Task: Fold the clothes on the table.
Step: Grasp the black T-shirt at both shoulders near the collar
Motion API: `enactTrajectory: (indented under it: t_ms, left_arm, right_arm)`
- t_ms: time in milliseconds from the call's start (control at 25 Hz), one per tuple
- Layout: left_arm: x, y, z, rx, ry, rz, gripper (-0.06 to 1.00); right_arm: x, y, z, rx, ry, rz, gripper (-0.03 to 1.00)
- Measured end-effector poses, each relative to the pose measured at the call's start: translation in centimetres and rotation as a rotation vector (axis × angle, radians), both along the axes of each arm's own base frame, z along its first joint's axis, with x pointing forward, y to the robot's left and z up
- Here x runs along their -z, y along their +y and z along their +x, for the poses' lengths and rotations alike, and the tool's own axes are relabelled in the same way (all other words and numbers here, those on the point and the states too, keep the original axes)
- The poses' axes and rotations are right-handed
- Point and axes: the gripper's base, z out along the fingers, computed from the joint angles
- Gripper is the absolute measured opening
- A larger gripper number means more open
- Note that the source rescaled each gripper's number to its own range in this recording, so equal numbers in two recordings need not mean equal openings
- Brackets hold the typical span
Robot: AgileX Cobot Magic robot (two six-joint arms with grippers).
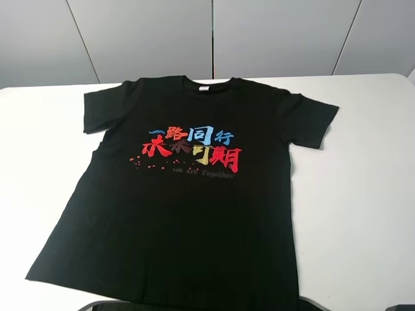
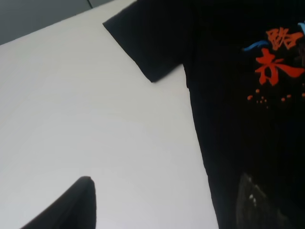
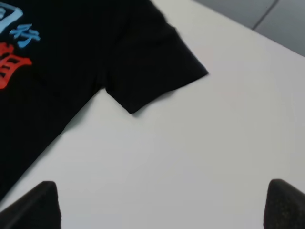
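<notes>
Nearest: the right gripper [image 3: 159, 207] stands wide open and holds nothing. Its two dark fingertips [image 3: 33, 205] sit at opposite edges of the right wrist view, over bare table [image 1: 363, 194].

The left gripper [image 2: 164, 210] shows one dark finger [image 2: 71, 205] clearly over the white top. The other is only a grey blur against black cloth, so the claw appears wide open and empty. The high camera shows neither claw, only dark shapes cut off at the near edge, which cannot be identified.

The T-shirt [image 1: 194, 214] lies flat and face up at the middle of the table, hem near and neck far. Part of the hem runs out of the frame.

Mid-chest: the printed characters [image 1: 191, 148] are red, blue and yellow. The grey lettering [image 1: 202, 173] beneath them is faint but reads "We are Together". Each wrist view catches only a corner of this print.

Farther: the left sleeve [image 2: 147, 38] and right sleeve [image 3: 152, 71] lie spread flat on the table, and the wrist views show their edges more closely than the high camera does.

Farthest: the collar [image 1: 201, 85] with a white label [image 1: 204, 89], seen only from above, then grey wall panels [image 1: 142, 32].
</notes>
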Motion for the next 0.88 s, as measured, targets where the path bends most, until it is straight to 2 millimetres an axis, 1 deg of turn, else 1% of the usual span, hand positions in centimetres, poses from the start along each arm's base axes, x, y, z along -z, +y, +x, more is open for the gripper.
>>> enactTrajectory:
  t_ms: [120,200,240,360,480,520,600,760,800,880]
  left_arm:
    - [0.0,-0.6,3.9,0.042,0.092,0.014,0.8]
    - [0.5,-1.2,6.7,0.098,0.161,0.02,0.8]
    - [0.7,-1.5,7.9,0.135,0.184,0.018,0.8]
    - [2.2,-2.5,11.6,0.247,0.274,0.015,0.8]
    - [4.5,-3.2,14.9,0.329,0.359,0.032,0.8]
    - [5.1,-3.5,15.7,0.361,0.378,0.046,0.8]
    - [7.1,-4.2,17.5,0.427,0.429,0.074,0.8]
    - [11.0,-5.7,20.2,0.552,0.507,0.176,0.8]
    - [11.9,-5.8,20.8,0.572,0.528,0.213,0.8]
    - [14.1,-6.1,21.9,0.6,0.577,0.266,0.8]
  right_arm:
    - [1.1,1.1,3.7,-0.077,0.088,-0.032,0.92]
    - [2.5,1.9,6.0,-0.126,0.15,-0.049,0.92]
    - [3.1,2.3,6.9,-0.144,0.171,-0.054,0.92]
    - [5.1,2.9,9.5,-0.17,0.223,-0.057,0.92]
    - [7.2,3.8,11.4,-0.208,0.269,-0.028,0.92]
    - [8.0,4.0,12.0,-0.223,0.286,-0.017,0.92]
    - [9.6,4.6,13.1,-0.249,0.331,0.006,0.92]
    - [13.0,4.9,14.9,-0.267,0.432,-0.002,0.92]
    - [14.1,5.0,15.4,-0.271,0.465,-0.004,0.92]
    - [15.6,5.1,16.2,-0.284,0.509,-0.012,0.92]
